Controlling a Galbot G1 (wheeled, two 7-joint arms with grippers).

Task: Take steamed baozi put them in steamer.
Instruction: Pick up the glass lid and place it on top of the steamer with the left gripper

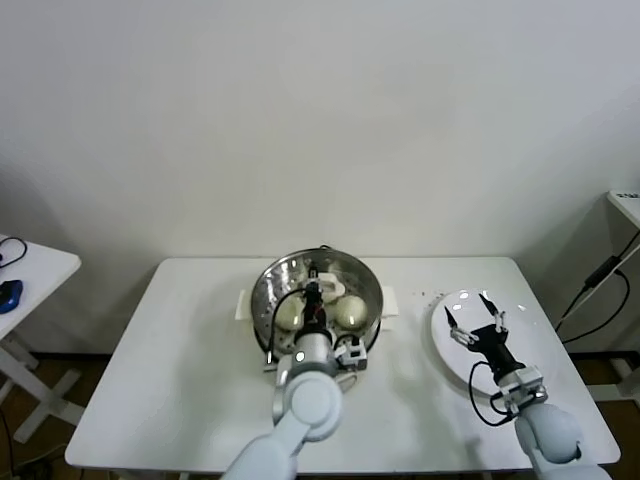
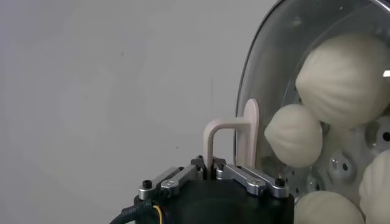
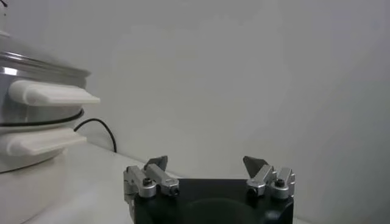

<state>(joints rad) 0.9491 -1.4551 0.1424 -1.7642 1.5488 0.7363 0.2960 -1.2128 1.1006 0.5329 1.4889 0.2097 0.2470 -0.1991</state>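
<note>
The steamer point(image 1: 268, 290), a shiny steel pot on a cream-white base, stands at the table's middle. Several cream-white baozi lie inside it on the perforated tray point(image 2: 341, 167); two show in the head view point(image 1: 290, 316) point(image 1: 351, 312). In the left wrist view they show through glass, the largest point(image 2: 344, 79) beside a smaller one point(image 2: 294, 135). My left gripper point(image 1: 313, 292) point(image 2: 210, 165) is over the pot, shut on the white handle point(image 2: 234, 137) of the glass lid point(image 2: 274, 73). I cannot tell whether the lid rests on the rim. My right gripper point(image 1: 478, 328) point(image 3: 207, 163) hangs open and empty over the white plate point(image 1: 445, 355).
The white plate lies at the table's right, bare of food. The steamer's white side handles point(image 3: 52, 94) stick out towards the right arm, and a black cable point(image 3: 100, 131) runs behind the base. A second white table point(image 1: 30, 265) stands far left.
</note>
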